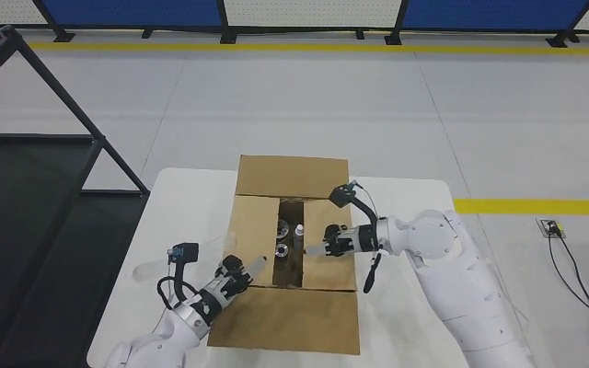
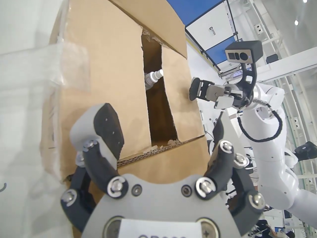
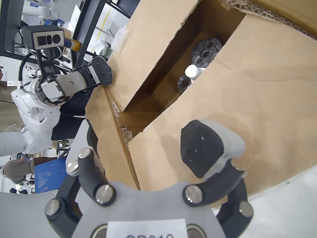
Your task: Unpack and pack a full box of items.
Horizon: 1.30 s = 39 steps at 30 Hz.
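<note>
The cardboard box (image 1: 293, 241) stands in the middle of the white table (image 1: 184, 202). Its outer flaps lie flat front and back, and the two inner flaps leave a narrow gap. In the gap I see a white bottle (image 1: 297, 229) (image 2: 153, 76) (image 3: 192, 71) and dark round parts (image 1: 282, 248) (image 3: 205, 50). My left gripper (image 1: 241, 269) (image 2: 163, 128) is open at the near corner of the left inner flap, with nothing between its fingers. My right gripper (image 1: 320, 248) (image 3: 145, 142) is open over the right inner flap, one finger (image 3: 203, 147) lying on the cardboard.
A strip of clear tape stretches from the left flap over the table left of the box. A black metal rack (image 1: 55, 184) stands beyond the table's left edge. Bare tabletop shows to the right of the box, under the right arm.
</note>
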### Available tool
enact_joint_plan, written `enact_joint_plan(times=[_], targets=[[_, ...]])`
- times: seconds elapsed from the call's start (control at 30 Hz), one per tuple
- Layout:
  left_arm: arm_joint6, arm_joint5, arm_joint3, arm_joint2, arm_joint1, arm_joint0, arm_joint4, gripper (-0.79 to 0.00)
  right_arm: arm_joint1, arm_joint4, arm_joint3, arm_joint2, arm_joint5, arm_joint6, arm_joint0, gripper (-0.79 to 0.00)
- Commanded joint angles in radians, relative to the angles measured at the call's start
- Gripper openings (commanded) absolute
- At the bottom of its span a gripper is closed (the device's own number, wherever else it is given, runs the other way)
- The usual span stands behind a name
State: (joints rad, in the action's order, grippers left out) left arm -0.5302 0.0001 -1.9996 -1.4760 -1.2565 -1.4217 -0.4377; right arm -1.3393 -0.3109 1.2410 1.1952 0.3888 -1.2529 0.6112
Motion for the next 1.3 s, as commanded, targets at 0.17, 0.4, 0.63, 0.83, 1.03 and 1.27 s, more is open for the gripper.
enact_joint_plan(times=[0.17,0.4,0.63,0.83,1.03,1.27], targets=[[0.001,-0.019,-0.023,-0.031,0.006,-0.015,0.019,0.0,0.011,0.009,0.03,-0.002,-0.001,0.019,0.017,0.0],[-0.001,-0.078,-0.069,-0.08,0.014,-0.053,0.062,0.0,0.025,0.065,0.07,0.032,-0.001,0.076,0.042,0.0],[-0.069,-0.138,-0.101,-0.23,0.028,-0.102,0.213,0.0,0.036,0.13,0.069,0.081,-0.043,0.167,0.048,0.0],[-0.225,-0.215,-0.096,-0.408,0.05,-0.176,0.264,0.0,0.036,0.13,0.069,0.081,-0.043,0.167,0.048,0.0],[-0.233,-0.221,-0.097,-0.416,0.051,-0.181,0.261,0.0,0.035,0.131,0.068,0.075,-0.05,0.174,0.053,0.0],[-0.218,-0.231,-0.095,-0.397,0.055,-0.182,0.228,0.0,0.028,0.073,-0.069,0.052,-0.089,0.353,-0.051,0.0]])
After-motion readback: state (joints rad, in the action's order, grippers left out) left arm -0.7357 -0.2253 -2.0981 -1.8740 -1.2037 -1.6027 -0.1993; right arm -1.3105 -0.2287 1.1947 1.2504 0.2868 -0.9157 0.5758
